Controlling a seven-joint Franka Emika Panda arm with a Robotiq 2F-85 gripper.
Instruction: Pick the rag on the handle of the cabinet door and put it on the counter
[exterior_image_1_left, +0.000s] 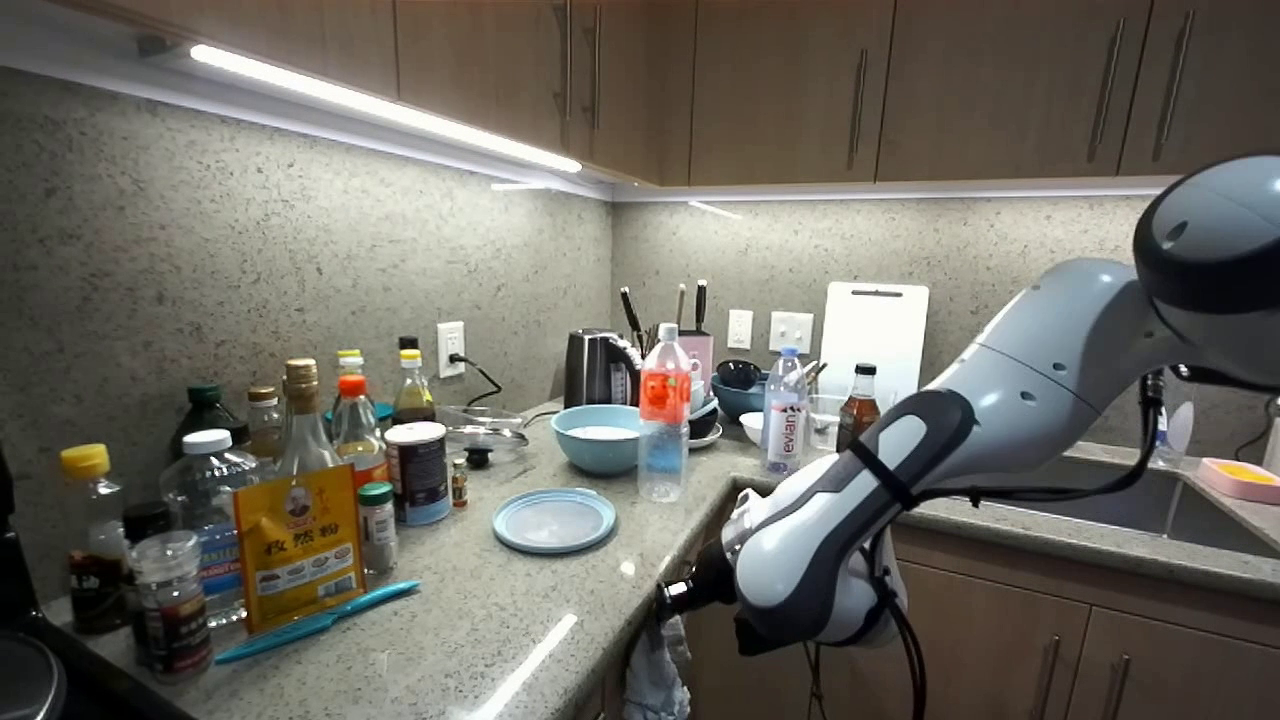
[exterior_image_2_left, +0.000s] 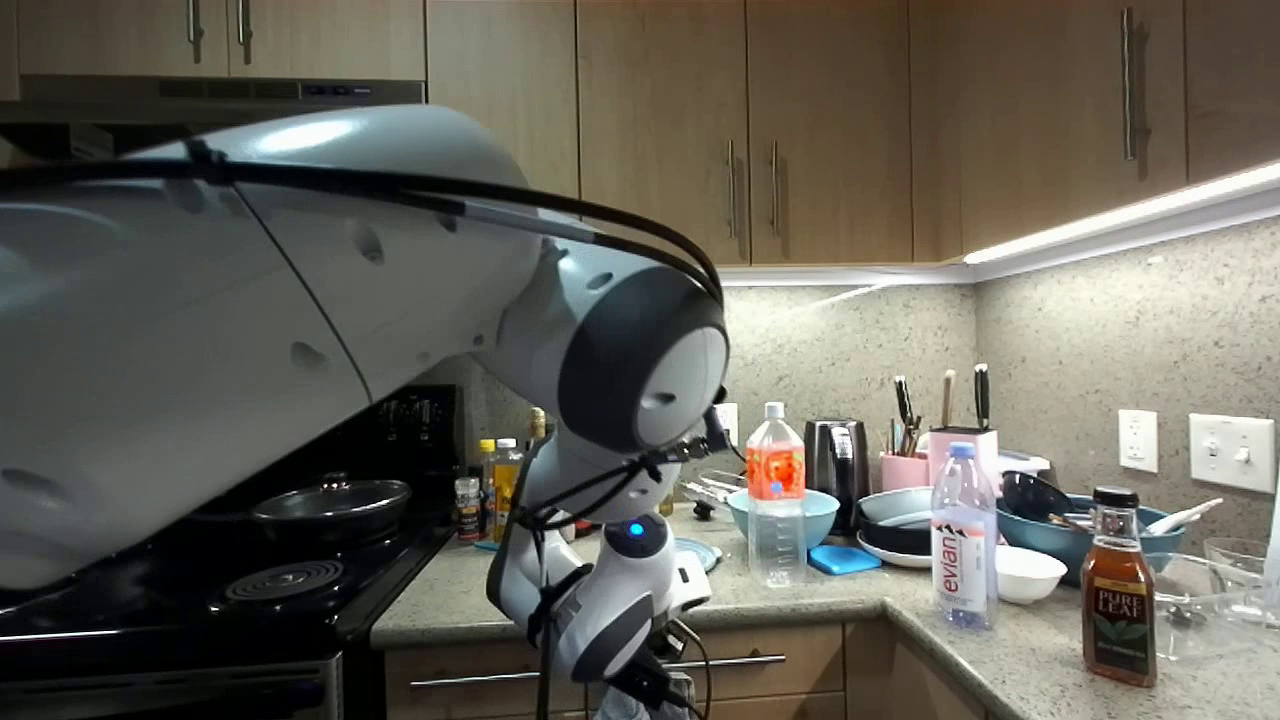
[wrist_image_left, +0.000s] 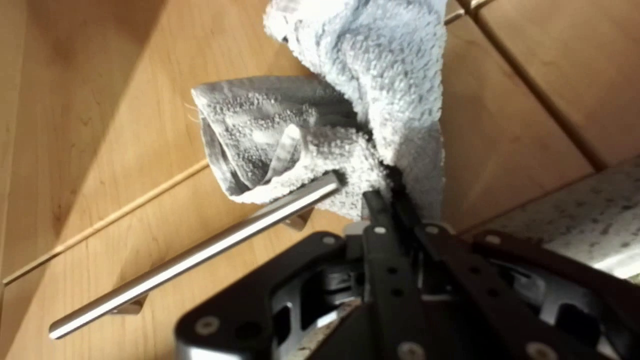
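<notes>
White arm (exterior_image_1_left: 1000, 375) aslant, rag (wrist_image_left: 395, 80) in jaws

In an exterior view I see plate (exterior_image_1_left: 555, 522) on counter (exterior_image_1_left: 490, 590), bowl (exterior_image_1_left: 597, 445) behind, bottle (exterior_image_1_left: 663, 450) right of both, rag (exterior_image_1_left: 656, 680) below counter's edge.

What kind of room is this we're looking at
A kitchen, probably in a home: there's a stove with a lidded pan, and a sink set into the speckled counter.
</notes>
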